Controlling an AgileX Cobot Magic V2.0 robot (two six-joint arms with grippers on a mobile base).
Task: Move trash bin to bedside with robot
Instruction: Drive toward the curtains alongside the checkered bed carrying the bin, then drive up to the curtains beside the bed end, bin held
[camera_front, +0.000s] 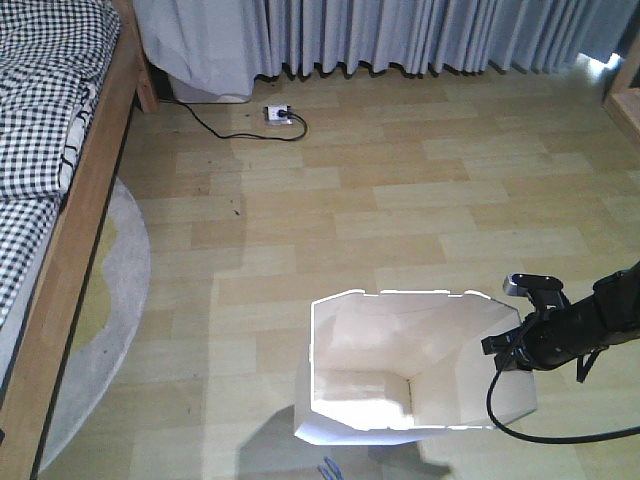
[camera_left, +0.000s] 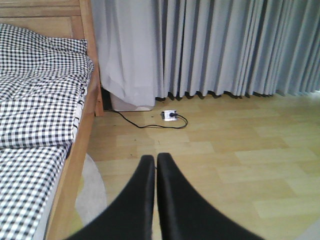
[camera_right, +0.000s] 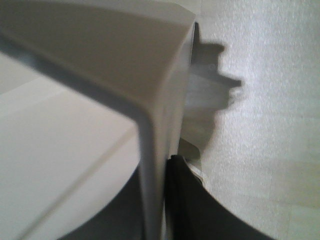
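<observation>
Right tool (camera_front: 512, 348) is clamped on the trash bin (camera_front: 360, 335). The right wrist view shows the thin white wall sandwiched between two dark fingers, one inside and one outside, just under the rim on the bin's right side. Left tool (camera_left: 156, 200) is empty, fingers pressed flat together, looking out over the floor (camera_front: 400, 200) towards the bed (camera_front: 40, 120). The bin sits low in the front view, well apart from the bed, with bare boards and the edge of a grey rug (camera_front: 125, 290) between it and the wooden frame (camera_front: 85, 210). Whether its base is on the floor or just off it, I cannot tell. So the carry is the step in hand, and most of the way looks to be ahead. How to do it well? It's one pinch on a thin wall, off to one side, so that bin will want to swing or tip about the grip. Go slow and smooth, low to the floor, no sharp turns of the base. The wall may flex and slip free, so a firm squeeze matters. Head left and aim to set it down just beside the frame. Mind the rug's edge, which could catch the bottom if it drags. Watch the arm's own black cable (camera_front: 560, 435) looping under the wrist, near the bin. The power strip (camera_front: 278, 114) up by the curtains (camera_front: 400, 35) lies well off the route.
</observation>
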